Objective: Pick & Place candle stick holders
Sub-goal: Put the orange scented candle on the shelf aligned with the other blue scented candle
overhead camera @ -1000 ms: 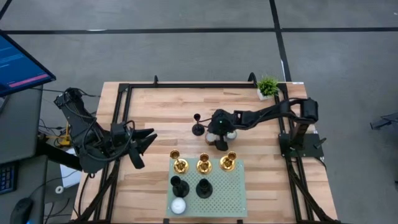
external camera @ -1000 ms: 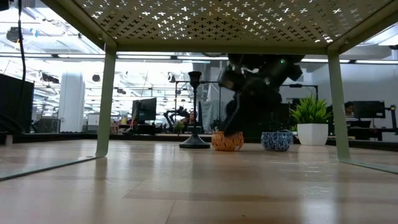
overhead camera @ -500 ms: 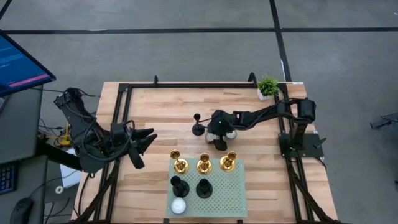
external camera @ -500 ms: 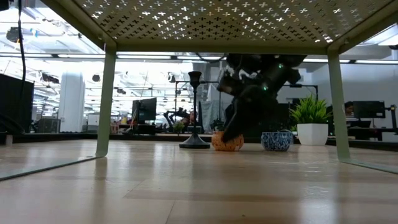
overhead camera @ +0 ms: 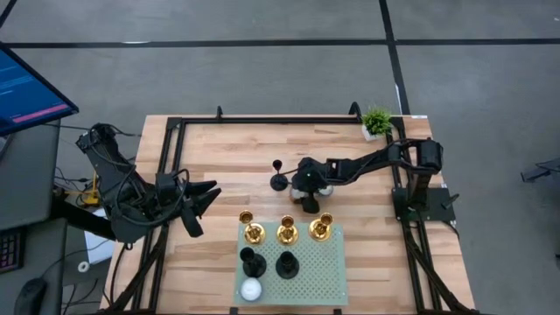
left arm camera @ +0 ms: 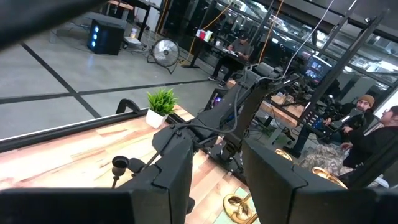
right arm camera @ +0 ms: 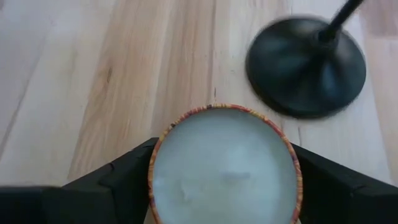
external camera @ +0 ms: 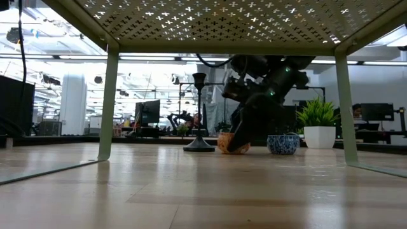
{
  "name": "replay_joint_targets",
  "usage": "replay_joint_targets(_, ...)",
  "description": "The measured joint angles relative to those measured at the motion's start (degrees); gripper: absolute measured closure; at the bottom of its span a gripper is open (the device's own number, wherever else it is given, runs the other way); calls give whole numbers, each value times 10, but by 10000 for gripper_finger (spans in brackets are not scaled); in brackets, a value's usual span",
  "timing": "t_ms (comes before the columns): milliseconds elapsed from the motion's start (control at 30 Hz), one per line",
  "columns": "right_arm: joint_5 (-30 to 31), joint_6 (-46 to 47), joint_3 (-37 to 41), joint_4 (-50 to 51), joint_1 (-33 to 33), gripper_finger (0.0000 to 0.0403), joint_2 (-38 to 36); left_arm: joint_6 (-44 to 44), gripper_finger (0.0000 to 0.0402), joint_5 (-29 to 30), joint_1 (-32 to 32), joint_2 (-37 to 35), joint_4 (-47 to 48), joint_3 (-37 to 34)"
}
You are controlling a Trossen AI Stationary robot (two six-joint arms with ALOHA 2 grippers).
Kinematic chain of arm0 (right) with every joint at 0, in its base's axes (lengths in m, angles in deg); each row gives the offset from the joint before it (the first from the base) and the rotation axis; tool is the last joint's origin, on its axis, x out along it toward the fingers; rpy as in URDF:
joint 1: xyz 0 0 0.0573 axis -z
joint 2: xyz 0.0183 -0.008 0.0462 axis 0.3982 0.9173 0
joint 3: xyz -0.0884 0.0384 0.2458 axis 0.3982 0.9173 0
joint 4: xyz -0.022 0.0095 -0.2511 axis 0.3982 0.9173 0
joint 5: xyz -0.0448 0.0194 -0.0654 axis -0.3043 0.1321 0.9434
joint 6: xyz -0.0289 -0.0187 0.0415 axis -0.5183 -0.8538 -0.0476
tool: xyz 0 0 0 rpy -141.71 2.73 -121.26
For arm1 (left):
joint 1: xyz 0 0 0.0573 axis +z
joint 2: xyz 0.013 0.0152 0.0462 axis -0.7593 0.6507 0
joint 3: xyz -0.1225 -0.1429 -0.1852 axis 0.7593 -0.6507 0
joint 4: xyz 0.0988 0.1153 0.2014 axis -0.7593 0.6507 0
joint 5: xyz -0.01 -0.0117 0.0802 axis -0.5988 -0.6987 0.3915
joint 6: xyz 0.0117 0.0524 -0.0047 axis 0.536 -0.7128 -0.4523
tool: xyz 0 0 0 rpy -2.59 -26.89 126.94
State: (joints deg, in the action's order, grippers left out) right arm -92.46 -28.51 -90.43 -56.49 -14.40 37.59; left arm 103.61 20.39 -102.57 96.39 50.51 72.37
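On the worktop (overhead camera: 219,262), one black candle stick holder (external camera: 199,113) stands upright, stem vertical, round base flat on the wood, just beside the right gripper (right arm camera: 224,186). The right jaws sit on either side of a small orange-rimmed candle bowl (right arm camera: 225,167), not visibly pinching it. Three gold holders (overhead camera: 286,230) and two black holders (overhead camera: 269,262) stand upright on the perforated stand (overhead camera: 337,271). The left gripper (left arm camera: 214,180) waits at the left edge, jaws parted, empty.

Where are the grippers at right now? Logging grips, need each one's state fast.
Left gripper: open, empty, waiting at the table's left edge.
Right gripper: fingers straddle the orange-rimmed candle; grip cannot be told.
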Motion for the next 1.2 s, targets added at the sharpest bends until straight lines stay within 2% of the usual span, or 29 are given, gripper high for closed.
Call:
replay_joint_targets(100, 0, 0, 0, 8, -1, 118, 0, 0, 262, 0, 0, 0, 0, 0)
replay_joint_targets(333, 2, 3, 0, 13, 0, 116, -1, 0, 262, 0, 0, 0, 0, 0)
replay_joint_targets(500, 2, 6, 0, 42, 1, 116, -34, 0, 262, 0, 0, 0, -1, 0)
replay_joint_targets(833, 7, 6, 0, 121, 35, 116, -180, -4, 262, 0, 0, 0, -2, 0)
replay_joint_targets(1200, 95, 35, 0, 310, 62, 116, -381, -5, 262, 0, 0, 0, -3, 0)
